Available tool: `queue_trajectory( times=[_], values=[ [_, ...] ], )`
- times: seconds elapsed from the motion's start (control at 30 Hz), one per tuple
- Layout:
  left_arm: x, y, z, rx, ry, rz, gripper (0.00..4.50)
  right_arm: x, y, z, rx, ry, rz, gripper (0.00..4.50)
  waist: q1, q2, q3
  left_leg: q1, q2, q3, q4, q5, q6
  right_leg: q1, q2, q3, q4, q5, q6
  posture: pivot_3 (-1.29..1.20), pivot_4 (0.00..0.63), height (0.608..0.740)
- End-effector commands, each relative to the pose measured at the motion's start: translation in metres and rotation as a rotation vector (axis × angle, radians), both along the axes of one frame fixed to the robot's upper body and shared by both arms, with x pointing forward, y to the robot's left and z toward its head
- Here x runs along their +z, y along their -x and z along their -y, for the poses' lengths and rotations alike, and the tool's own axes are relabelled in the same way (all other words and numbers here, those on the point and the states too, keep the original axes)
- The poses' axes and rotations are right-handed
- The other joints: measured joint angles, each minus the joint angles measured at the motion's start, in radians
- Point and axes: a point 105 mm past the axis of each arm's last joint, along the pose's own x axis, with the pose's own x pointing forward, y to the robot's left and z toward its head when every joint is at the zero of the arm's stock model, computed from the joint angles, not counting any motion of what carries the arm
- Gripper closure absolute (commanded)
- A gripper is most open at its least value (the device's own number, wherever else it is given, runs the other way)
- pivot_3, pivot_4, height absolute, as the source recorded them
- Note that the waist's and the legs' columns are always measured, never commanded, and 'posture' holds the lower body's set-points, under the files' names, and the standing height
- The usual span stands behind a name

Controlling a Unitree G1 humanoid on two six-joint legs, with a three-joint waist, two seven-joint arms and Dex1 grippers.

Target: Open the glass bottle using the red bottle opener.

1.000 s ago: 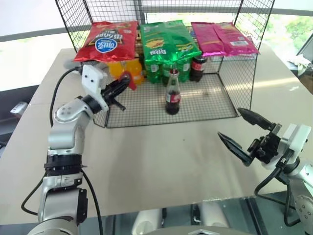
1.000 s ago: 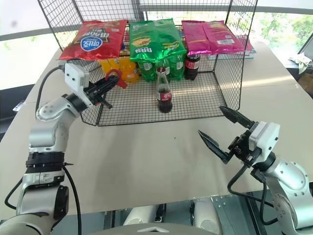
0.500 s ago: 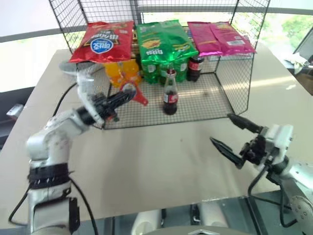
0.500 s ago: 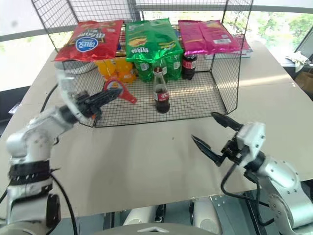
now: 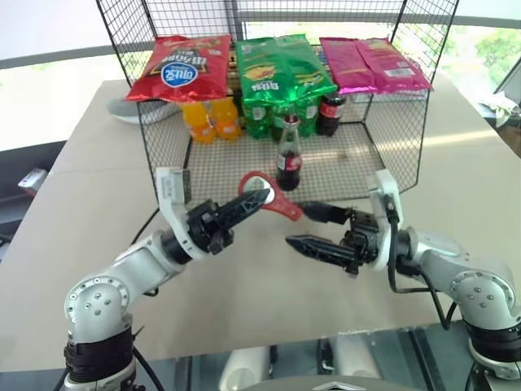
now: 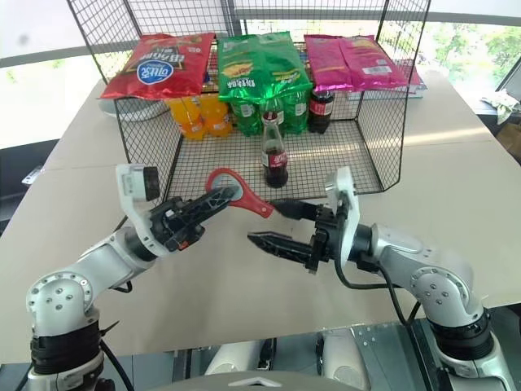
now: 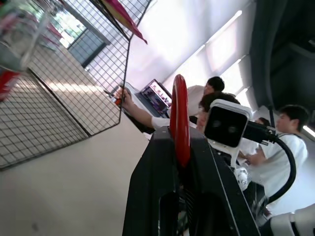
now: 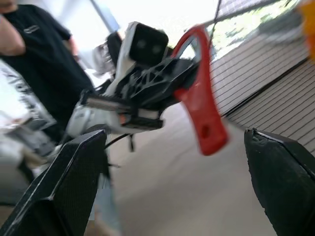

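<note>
While the left claw [image 5: 254, 198] is clenched on the ring head of the red bottle opener [image 5: 273, 198], the handle of that opener sticks out free toward the right claw [image 5: 303, 230], above the middle of the worktop [image 5: 244, 293] and nearer its front edge than its back. The right claw is released, its two black fingers spread wide and pointing toward the left claw; the upper finger [image 5: 322, 213] lies just beside the opener's handle tip, and I cannot tell whether they touch. In the right wrist view the red handle [image 8: 204, 110] hangs between the two spread fingers without meeting either.

The glass bottle [image 5: 287, 153] stands upright on the mesh floor of the wire basket [image 5: 404, 122], near that basket's open front edge, toward the back of the worktop and well apart from both claws. Behind it are orange soda bottles [image 5: 210, 119], a dark bottle with a red cap [image 5: 330, 113] and bags of crisps [image 5: 281, 69].
</note>
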Motion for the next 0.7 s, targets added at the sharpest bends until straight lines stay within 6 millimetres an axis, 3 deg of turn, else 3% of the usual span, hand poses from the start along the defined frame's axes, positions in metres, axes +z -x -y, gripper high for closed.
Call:
queue_trajectory(
  times=[0.03, 0.13, 0.6, 0.7],
  values=[
    [0.01, 0.008, 0.005, -0.054, -0.001, 0.047, 4.45, 0.006, 0.006, -0.005, 0.077, -0.024, -0.002, 0.25, 0.0, 0.0, 0.0, 0.0, 0.0, 0.0, 0.0, 0.0, 0.0, 0.0, 0.001, 0.0, 0.0, 0.0, 0.0, 0.0, 0.15, 0.74],
    [0.009, 0.011, 0.006, -0.088, -0.017, 0.046, 4.5, 0.008, 0.005, -0.006, 0.096, -0.028, 0.0, 1.29, -0.001, 0.0, 0.0, 0.0, 0.0, 0.0, 0.0, 0.0, 0.0, 0.0, 0.003, 0.0, 0.0, 0.0, 0.0, 0.0, 0.15, 0.74],
    [0.001, 0.021, 0.01, -0.22, -0.093, 0.065, 4.5, 0.019, 0.009, -0.007, 0.197, -0.042, -0.029, 1.29, 0.0, 0.0, 0.0, 0.0, 0.001, 0.0, -0.001, 0.0, 0.0, -0.001, 0.005, 0.001, 0.0, 0.0, 0.0, 0.0, 0.15, 0.74],
    [0.0, 0.021, 0.01, -0.227, -0.095, 0.07, 4.5, 0.017, 0.01, -0.008, 0.207, -0.03, -0.038, 2.09, 0.0, 0.0, 0.0, 0.0, 0.001, 0.0, -0.001, 0.0, 0.0, -0.001, 0.005, 0.0, 0.0, 0.0, 0.0, 0.0, 0.15, 0.74]
  ],
)
